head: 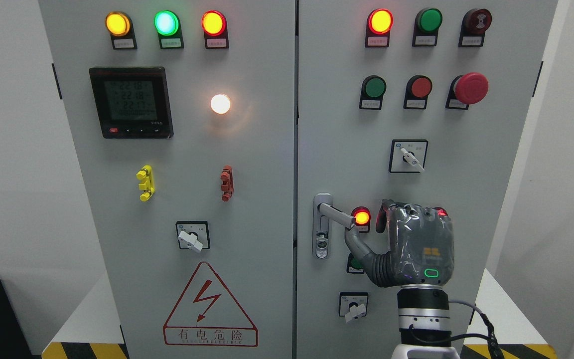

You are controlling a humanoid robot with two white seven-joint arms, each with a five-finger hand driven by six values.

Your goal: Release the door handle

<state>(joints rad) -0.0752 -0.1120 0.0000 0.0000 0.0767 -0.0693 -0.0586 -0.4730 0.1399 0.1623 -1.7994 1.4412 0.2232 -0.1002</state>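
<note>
The silver door handle (336, 214) sits on the left edge of the right cabinet door (347, 124). Its lever is turned out to the right, away from its lock plate (321, 234). My right hand (400, 227) is just right of the lever's end, its back facing me and its arm rising from the bottom edge. The fingers (416, 212) point toward the door and are off the lever. The thumb (356, 244) reaches left, with its tip just under the lever's end. Nothing is held. My left arm is out of view.
A lit red lamp (361, 217) glows between lever and hand. A rotary switch (353, 305) sits below the hand and another (408, 156) above. A red emergency button (470, 88) is at the upper right. The left door (247, 149) carries a meter, lamps and a warning triangle (210, 309).
</note>
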